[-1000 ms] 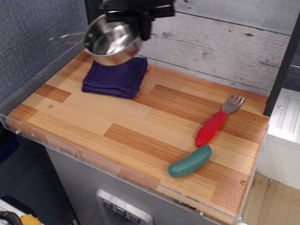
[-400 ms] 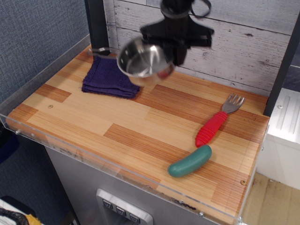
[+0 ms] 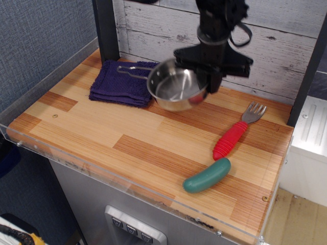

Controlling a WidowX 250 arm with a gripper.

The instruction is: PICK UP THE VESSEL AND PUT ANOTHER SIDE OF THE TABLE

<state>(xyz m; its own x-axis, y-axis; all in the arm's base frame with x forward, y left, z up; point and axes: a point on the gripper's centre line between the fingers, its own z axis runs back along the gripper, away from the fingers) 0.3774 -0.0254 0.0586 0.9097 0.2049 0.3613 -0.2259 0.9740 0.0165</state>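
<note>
The vessel (image 3: 176,89), a small shiny steel pan, hangs tilted a little above the middle rear of the striped wood table (image 3: 127,127). Its thin wire handle (image 3: 134,69) sticks out left over the purple cloth. My black gripper (image 3: 210,77) comes down from the top and is shut on the pan's right rim. The fingertips are partly hidden behind the pan.
A folded purple washcloth (image 3: 122,81) lies at the rear left. A fork with a red handle (image 3: 236,133) and a green pickle-shaped toy (image 3: 207,175) lie at the right front. A clear acrylic rim (image 3: 102,176) edges the table. A dark post (image 3: 104,28) stands at the rear left.
The gripper has carried the pan from above the purple cloth to the right and lower, toward the table's middle rear. The handle now trails over the cloth.
</note>
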